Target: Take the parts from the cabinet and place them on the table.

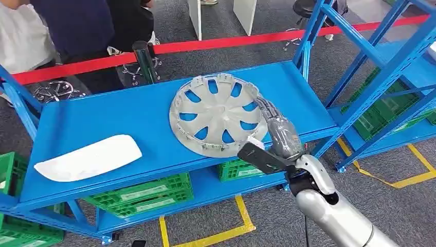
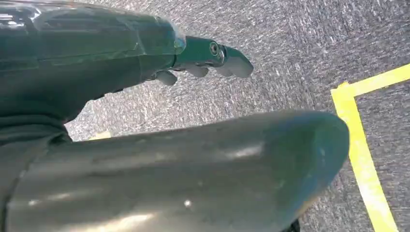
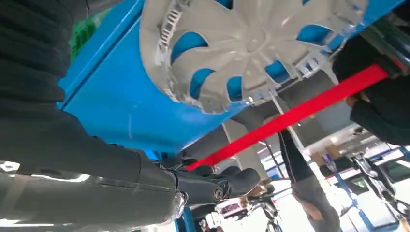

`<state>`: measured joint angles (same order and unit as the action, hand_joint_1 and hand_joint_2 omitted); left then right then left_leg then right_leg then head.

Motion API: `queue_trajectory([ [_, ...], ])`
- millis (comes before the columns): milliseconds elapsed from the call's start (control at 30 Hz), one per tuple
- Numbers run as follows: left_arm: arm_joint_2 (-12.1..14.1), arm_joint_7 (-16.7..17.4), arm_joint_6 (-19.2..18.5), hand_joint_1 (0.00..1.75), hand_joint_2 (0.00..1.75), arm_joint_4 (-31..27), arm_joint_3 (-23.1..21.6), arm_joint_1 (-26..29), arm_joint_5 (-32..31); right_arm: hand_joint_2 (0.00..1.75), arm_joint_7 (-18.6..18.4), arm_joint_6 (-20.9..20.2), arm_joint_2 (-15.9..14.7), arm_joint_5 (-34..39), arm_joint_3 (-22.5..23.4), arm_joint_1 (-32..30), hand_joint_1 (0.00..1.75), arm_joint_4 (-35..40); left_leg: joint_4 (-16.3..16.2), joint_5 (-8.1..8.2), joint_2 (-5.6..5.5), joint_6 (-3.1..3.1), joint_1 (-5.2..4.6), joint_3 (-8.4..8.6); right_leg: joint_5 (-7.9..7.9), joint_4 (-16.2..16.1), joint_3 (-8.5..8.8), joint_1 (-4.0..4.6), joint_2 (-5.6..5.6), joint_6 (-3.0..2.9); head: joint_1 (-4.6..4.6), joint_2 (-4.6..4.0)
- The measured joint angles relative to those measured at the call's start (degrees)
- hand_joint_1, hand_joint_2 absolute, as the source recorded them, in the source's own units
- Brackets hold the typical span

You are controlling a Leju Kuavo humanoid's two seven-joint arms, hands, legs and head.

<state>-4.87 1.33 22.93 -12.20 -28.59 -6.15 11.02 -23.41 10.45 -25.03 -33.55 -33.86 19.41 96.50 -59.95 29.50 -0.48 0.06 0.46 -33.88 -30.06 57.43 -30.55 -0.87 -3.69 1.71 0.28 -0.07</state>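
Note:
A grey wheel cover lies flat on the top board of the blue cabinet shelf, right of centre. A white curved panel lies at the shelf's left front. My right hand is at the wheel cover's right rim, its fingers stretched along the edge and holding nothing. In the right wrist view the wheel cover lies apart from the right hand, whose fingers are extended. My left hand hangs over the grey floor with nothing in it.
Green crates fill the lower shelf. A second blue rack stands at the right. Behind the shelf run a red barrier tape and a black post, with people standing beyond. Yellow floor tape marks the floor.

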Motion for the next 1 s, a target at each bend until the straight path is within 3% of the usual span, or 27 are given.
queue_trajectory([
  [567,0.0,-0.1,0.3,0.0,0.0,0.0,-0.5,0.5,0.5,1.75,0.9,0.9,-1.7,3.1,-0.7,-0.9,0.0,-5.0,0.0,0.0,-0.29,0.0,0.0,0.02,-0.04,0.0,0.0,0.0,0.08,0.06,-0.02,0.02],
  [1000,-0.8,0.4,-1.0,0.0,0.0,0.0,-2.0,0.5,-0.9,1.75,-1.2,-8.8,-5.0,1.0,-2.4,-0.1,0.0,-11.6,0.0,0.0,-0.4,0.0,-0.01,-0.01,-0.04,0.0,0.01,-0.01,0.16,0.06,0.04,0.02],
])
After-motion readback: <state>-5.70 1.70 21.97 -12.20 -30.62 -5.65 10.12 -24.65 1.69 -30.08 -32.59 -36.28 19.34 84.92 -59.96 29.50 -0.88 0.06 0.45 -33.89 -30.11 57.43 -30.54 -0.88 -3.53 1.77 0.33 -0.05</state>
